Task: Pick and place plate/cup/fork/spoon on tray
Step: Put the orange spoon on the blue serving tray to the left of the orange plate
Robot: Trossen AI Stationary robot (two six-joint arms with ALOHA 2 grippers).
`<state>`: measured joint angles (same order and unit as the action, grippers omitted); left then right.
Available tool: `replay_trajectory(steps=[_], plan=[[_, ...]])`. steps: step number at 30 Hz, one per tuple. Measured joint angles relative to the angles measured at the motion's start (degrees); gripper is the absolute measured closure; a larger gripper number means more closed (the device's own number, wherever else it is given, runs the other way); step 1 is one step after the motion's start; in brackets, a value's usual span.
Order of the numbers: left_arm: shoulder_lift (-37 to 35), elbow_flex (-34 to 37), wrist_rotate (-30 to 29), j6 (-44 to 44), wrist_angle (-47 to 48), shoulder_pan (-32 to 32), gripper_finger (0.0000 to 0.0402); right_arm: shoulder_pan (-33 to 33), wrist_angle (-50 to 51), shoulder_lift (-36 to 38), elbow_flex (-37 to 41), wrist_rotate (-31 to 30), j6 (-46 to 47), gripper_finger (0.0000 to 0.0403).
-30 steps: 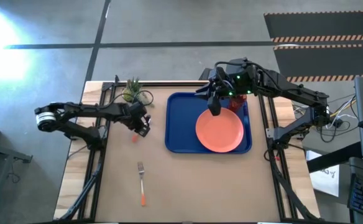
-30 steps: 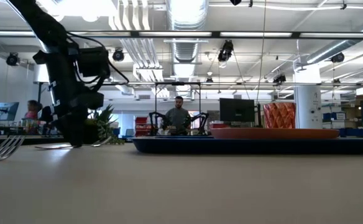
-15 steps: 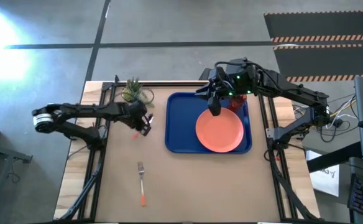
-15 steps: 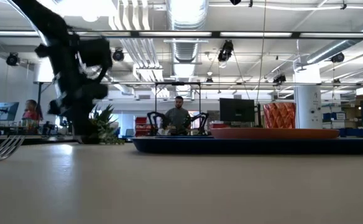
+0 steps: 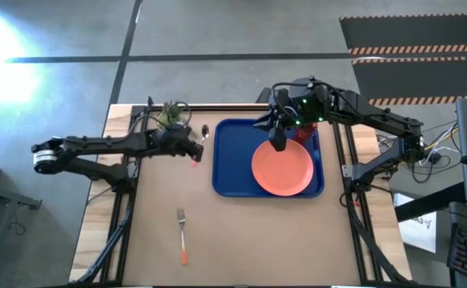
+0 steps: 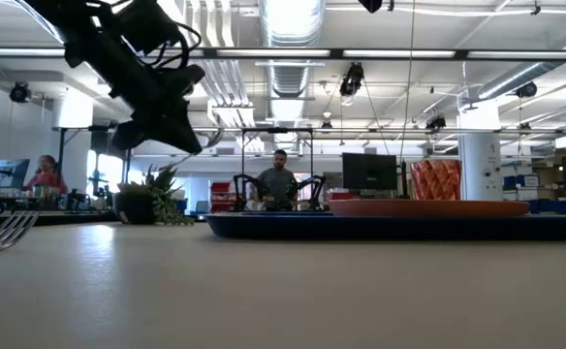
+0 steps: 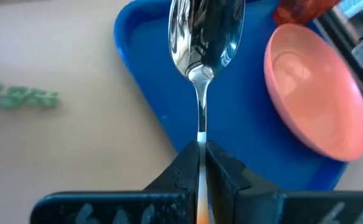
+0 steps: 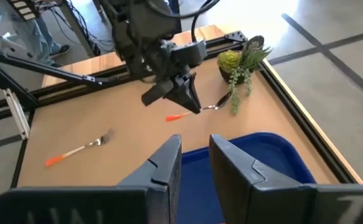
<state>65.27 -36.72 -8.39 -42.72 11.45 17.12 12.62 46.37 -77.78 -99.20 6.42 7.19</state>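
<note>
My left gripper (image 5: 192, 149) is shut on the orange-handled spoon (image 7: 204, 37) above the table, just left of the blue tray (image 5: 227, 164). It also shows in the low view (image 6: 188, 136) and the right wrist view (image 8: 191, 102). The salmon-pink plate (image 5: 282, 168) lies flat in the tray. My right gripper (image 5: 277, 142) hovers open over the plate's far edge. The dark red cup (image 7: 301, 9) stands at the tray's far right, mostly under my right arm. The fork (image 5: 182, 234) lies flat on the table near the front. My left gripper pinches the spoon between its two fingers (image 7: 184, 168) where the metal stem (image 7: 201, 134) meets the orange handle. The fingers slant down from the table's left. The head sticks out ahead of the fingertips just left of the tray's far left corner. The spoon is lifted clear of the table.
A small green potted plant (image 5: 169, 116) stands at the table's far left, close behind my left gripper. The tray's raised rim (image 6: 361, 226) lies to the right. Bare tabletop lies between the fork and the tray. A person sits in the room beyond the table (image 6: 279, 179).
My left gripper has risen from the tabletop and gone toward the tray and the far edge, turning as it went. The spoon, held at the table before, is now lifted clear, its head pointing toward the tray's far left corner.
</note>
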Motion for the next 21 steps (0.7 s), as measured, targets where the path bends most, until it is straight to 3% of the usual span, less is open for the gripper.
replay_trajectory(steps=[13,21], plan=[[16.2,-3.3,-9.1,-11.6,-20.4,-10.7,0.0402,0.0,0.1,0.0,0.0,-0.4,-3.9,0.0337],[28.5,-12.9,-11.9,-14.4,-23.6,-13.1,0.0402,0.0,0.4,0.0,0.0,-0.4,-5.0,0.0337]])
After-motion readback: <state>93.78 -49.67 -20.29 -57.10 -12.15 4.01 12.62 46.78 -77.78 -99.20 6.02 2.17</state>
